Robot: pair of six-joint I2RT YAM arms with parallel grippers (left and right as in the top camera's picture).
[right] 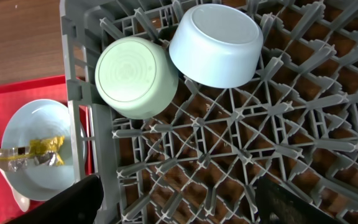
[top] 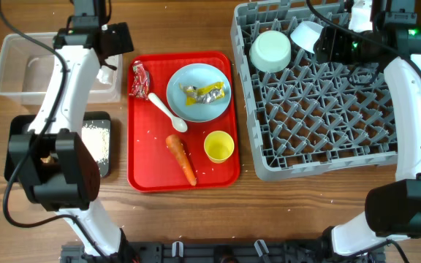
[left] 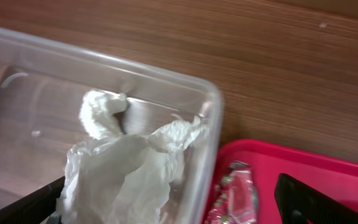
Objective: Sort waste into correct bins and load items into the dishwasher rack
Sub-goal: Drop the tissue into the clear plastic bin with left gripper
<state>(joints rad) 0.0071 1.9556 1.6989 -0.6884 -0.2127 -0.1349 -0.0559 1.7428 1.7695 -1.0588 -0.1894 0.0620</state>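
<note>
Crumpled white tissue (left: 123, 174) lies in the clear tub (left: 211, 112) against its right end. My left gripper (left: 173, 211) hangs open above it, its fingers (left: 306, 202) spread wide of the tissue. A red wrapper (left: 232, 196) lies just past the tub rim on the red tray (left: 309, 165). A light green and a light blue bowl (right: 135, 78) (right: 216, 43) sit upside down in the far left corner of the dishwasher rack (right: 241, 143). My right gripper (right: 179, 208) is open and empty over the rack's pegs. The plate (top: 198, 92) holds a yellow wrapper (top: 205, 91).
The red tray (top: 141, 172) also carries a white spoon (top: 168, 112), a carrot (top: 181, 158) and a yellow cup (top: 218, 145). The black tray (top: 97, 142), with white rice in it, sits in front of the clear tub, partly under my left arm.
</note>
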